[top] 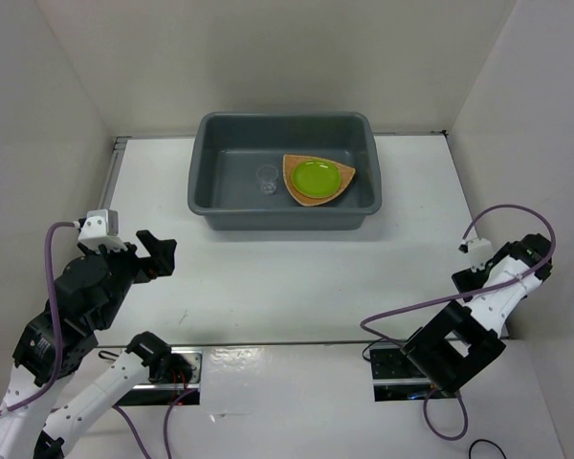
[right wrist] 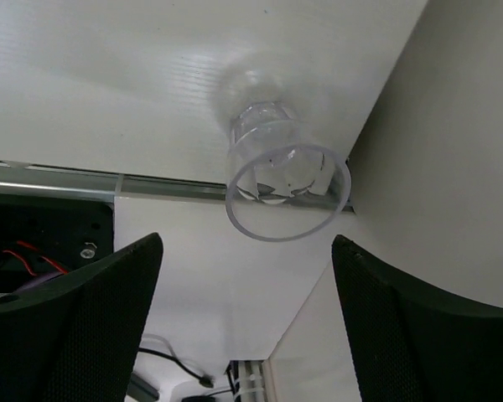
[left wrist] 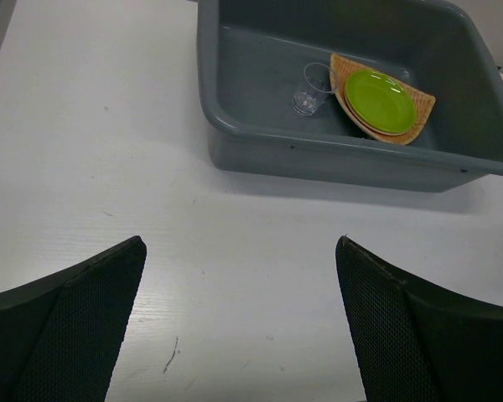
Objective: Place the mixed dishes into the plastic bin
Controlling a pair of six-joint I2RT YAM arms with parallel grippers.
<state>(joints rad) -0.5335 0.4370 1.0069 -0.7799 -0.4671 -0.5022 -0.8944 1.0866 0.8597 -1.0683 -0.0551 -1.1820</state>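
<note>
Nothing here can be read; no lettering, label, brand or number shows legibly on the plastic bin (top: 277, 215) or elsewhere.

- The clear cup (right wrist: 287, 180) stands upright on the white table (right wrist: 109, 75), with its open mouth tipped toward the camera.
- The right gripper (right wrist: 247, 247) hovers just short of the cup with its jaws spread wide. One dark finger (right wrist: 75, 327) is at the cup's lower left and the other at its lower right, and neither touches it.
- A metal rail (right wrist: 50, 180) runs in from the left and meets the cup.
- A pale side wall (right wrist: 453, 151) rises just right of the cup.
- A black housing with red wires (right wrist: 33, 239) sits left of the cup, below the rail.
</note>
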